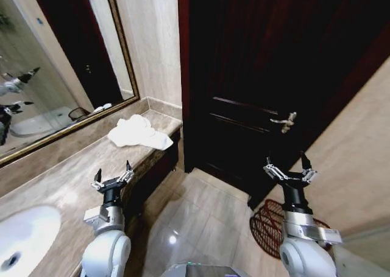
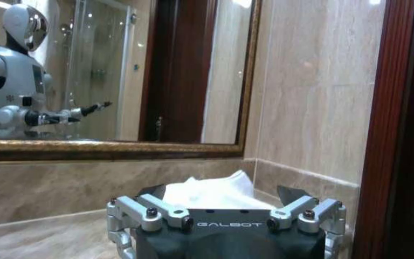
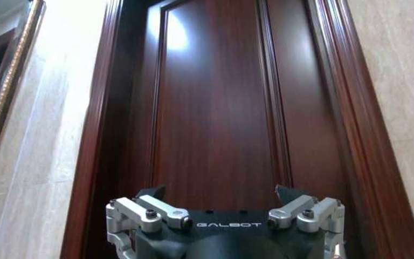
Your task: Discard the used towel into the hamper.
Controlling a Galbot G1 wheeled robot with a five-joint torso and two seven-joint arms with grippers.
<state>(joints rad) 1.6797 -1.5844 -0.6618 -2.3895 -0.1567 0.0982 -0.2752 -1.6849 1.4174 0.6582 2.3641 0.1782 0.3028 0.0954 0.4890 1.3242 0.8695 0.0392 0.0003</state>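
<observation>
The left gripper (image 1: 113, 175) holds its two dark fingers spread apart with nothing between them, poised over the beige marble counter (image 1: 61, 179). Ahead of those fingertips, well apart, a crumpled white cloth towel (image 1: 139, 133) lies near the counter's far corner, below the gold-framed wall mirror (image 1: 36, 70). The right gripper (image 1: 289, 168) is likewise released and empty, facing the dark-red wooden door (image 1: 268, 76). Below and just behind it on the tiled floor stands the small round dark-red wire hamper (image 1: 268, 225), partly hidden by that arm.
</observation>
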